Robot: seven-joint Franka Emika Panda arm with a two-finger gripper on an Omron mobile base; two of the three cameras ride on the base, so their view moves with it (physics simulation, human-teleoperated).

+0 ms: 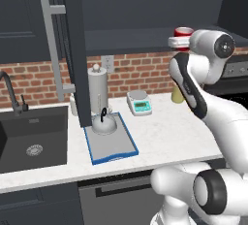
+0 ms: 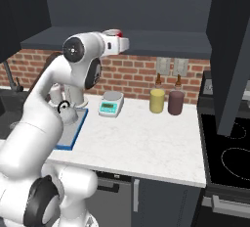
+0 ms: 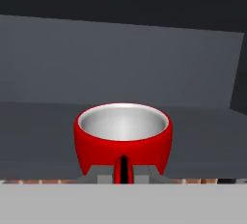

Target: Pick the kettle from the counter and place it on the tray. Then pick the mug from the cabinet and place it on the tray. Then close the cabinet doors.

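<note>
The red mug (image 3: 96, 150) with its white inside is in the air at the front edge of the dark shelf of the cabinet (image 3: 120, 73), and my gripper (image 3: 123, 172) is shut on its side handle. From the base, the mug (image 1: 183, 31) shows just behind my hand at the shelf's front edge (image 1: 135, 37). A sliver of the mug's red (image 2: 118, 34) shows above my hand. Down on the counter (image 1: 164, 132) the silver kettle (image 1: 104, 124) sits at the back of the blue-rimmed tray (image 1: 114, 149). Both cabinet doors (image 1: 75, 49) (image 2: 229, 50) hang open.
A white digital scale (image 1: 140, 104) and a tall grey cylinder (image 1: 97, 90) stand by the brick wall. A yellow canister (image 2: 156, 100) and a maroon one (image 2: 176, 102) stand further right. The dark sink (image 1: 34, 136) lies left and the stove (image 2: 229, 157) right.
</note>
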